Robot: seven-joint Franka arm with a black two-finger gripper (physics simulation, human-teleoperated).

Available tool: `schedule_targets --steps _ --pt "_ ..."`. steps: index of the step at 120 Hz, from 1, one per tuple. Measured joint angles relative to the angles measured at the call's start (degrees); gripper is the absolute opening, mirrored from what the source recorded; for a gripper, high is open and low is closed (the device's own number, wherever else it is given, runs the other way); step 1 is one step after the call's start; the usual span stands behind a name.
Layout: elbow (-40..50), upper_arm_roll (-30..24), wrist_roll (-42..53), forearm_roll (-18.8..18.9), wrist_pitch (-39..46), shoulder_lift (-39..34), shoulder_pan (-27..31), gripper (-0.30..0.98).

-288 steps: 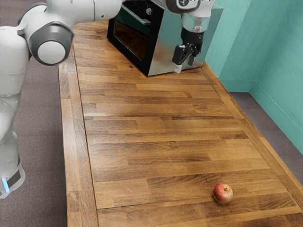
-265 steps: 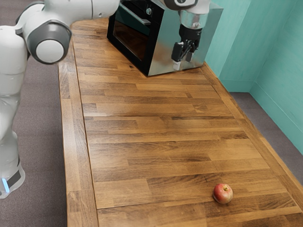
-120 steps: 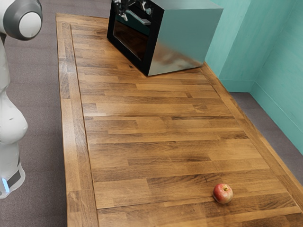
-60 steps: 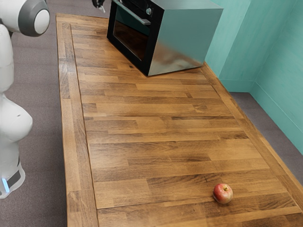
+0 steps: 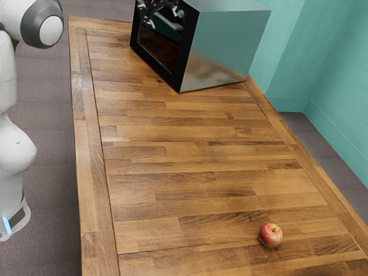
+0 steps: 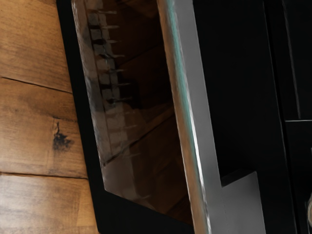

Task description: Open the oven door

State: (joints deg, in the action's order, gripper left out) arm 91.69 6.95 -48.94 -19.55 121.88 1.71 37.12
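While hand (image 5: 162, 14) hangs spread, shut oven door (image 5: 158, 49) stands just before it, handle (image 6: 195, 78) nearest

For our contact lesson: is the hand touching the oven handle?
Cannot tell. In the exterior view the hand overlaps the handle, with no clear contact or gap.

exterior view | on table (image 5: 190, 184): 1 oven (image 5: 221, 52) behind | 1 apple (image 5: 270, 236) before

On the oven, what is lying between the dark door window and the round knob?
The metal handle lies between the window and the knob, with a black strip between handle and knob. The wrist view shows this best.
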Motion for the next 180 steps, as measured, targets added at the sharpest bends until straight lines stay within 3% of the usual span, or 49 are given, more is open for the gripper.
schedule_targets --steps 32,68,180 --pt "-1.32 0.26 -1.4 -2.15 0.0 2.77 6.4 0.69" --pt "-1.33 0.32 -11.58 -7.95 -0.1 3.06 4.92 0.69" --pt "-9.2 0.04 -25.77 -9.54 -0.37 10.28 7.52 0.69"
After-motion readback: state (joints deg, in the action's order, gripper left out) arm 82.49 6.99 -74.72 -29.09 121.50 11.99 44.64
